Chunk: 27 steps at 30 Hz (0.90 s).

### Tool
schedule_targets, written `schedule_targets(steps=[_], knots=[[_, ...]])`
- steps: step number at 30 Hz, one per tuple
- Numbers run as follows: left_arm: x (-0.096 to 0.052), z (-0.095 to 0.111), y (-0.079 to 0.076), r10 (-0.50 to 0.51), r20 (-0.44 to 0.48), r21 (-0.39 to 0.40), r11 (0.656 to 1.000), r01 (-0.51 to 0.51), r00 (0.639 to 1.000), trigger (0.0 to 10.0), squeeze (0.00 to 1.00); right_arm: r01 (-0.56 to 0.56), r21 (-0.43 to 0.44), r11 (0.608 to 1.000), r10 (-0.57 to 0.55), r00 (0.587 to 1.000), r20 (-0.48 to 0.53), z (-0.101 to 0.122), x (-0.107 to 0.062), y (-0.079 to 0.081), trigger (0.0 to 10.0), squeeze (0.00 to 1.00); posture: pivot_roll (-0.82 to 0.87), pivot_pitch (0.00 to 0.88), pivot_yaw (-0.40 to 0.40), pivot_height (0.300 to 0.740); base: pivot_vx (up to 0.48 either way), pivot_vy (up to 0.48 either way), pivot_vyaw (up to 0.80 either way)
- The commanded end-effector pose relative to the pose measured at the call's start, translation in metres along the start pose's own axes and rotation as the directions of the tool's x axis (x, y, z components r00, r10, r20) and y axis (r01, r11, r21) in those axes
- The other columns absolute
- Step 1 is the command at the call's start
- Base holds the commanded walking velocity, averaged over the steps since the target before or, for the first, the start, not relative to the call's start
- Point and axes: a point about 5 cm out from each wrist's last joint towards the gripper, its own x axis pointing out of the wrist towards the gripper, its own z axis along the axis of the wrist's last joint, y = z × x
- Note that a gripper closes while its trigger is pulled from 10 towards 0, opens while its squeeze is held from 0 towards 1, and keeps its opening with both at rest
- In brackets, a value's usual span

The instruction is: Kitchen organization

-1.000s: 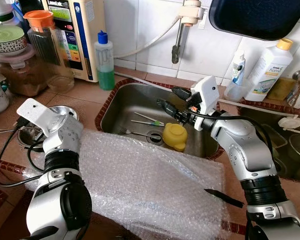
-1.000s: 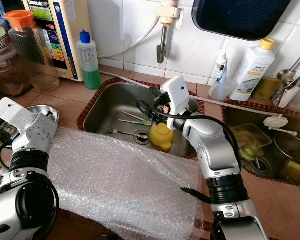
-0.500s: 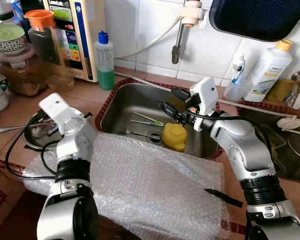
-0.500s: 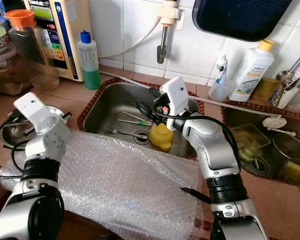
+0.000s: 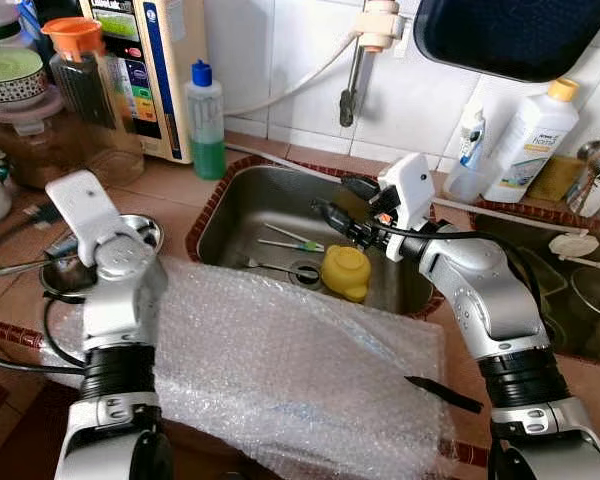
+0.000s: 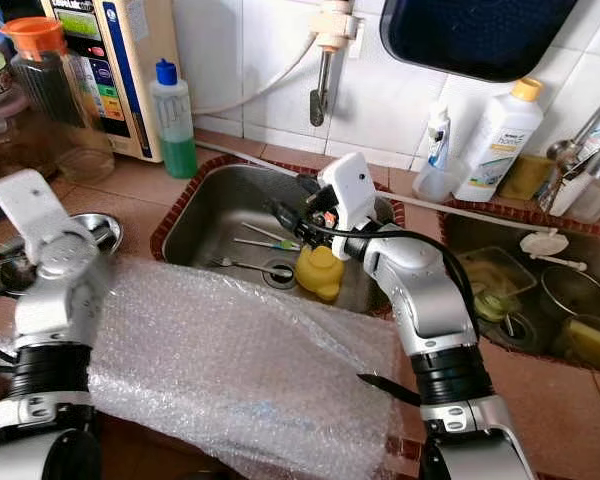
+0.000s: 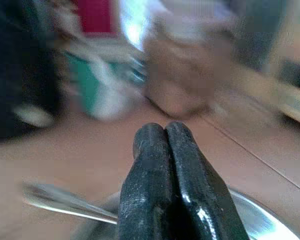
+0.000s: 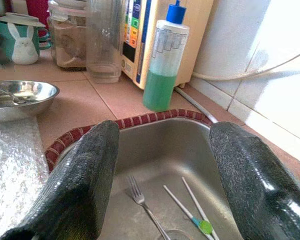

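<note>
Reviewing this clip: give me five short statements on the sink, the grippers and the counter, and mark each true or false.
1. The right gripper hangs open over the sink. True.
2. The left gripper has its fingers spread wide. False: in its wrist view they are pressed together, above a metal bowl.
3. A fork lies on the sink bottom. True.
4. The yellow object sits on the bubble wrap. False: it sits inside the sink, near the drain.
5. The bottle of green liquid has an orange cap. False: its cap is blue.
</note>
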Motion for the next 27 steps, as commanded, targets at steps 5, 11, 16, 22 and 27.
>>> schedule_targets(steps=[5,11,16,22,27], knots=[[-0.006,-0.011,0.021,0.086,-0.033,0.048,0.995,-0.085,0.996,10.0,0.0,0.003,-0.011,1.0,-0.003,1.0,0.005,0.002,0.003,-0.002,10.0,0.0,0.16,0.0,-0.072,0.74,0.0,0.0,0.0],[-0.006,-0.024,0.036,0.106,-0.1,0.046,0.994,-0.102,0.989,10.0,0.0,-0.003,-0.009,1.0,0.003,1.0,0.006,0.001,0.004,-0.001,10.0,0.0,0.17,0.0,-0.073,0.74,0.0,0.0,0.0],[-0.002,-0.028,0.046,0.114,-0.096,0.087,0.991,-0.105,0.989,10.0,0.0,-0.024,0.012,1.0,0.024,1.0,0.014,-0.001,0.005,0.004,10.0,0.0,0.17,0.0,-0.073,0.74,0.0,0.0,0.0],[-0.008,-0.02,0.03,-0.055,-0.06,0.076,0.995,0.06,0.997,10.0,0.0,-0.026,0.015,1.0,0.025,0.999,0.034,-0.001,0.009,0.009,10.0,0.0,0.19,0.0,-0.066,0.74,0.0,0.0,0.18],[-0.019,-0.012,0.008,-0.27,-0.036,0.051,0.961,0.271,0.962,10.0,0.0,-0.008,0.018,1.0,0.007,0.999,0.045,-0.001,0.009,0.008,10.0,0.0,0.18,0.0,-0.06,0.74,0.0,0.0,0.68]])
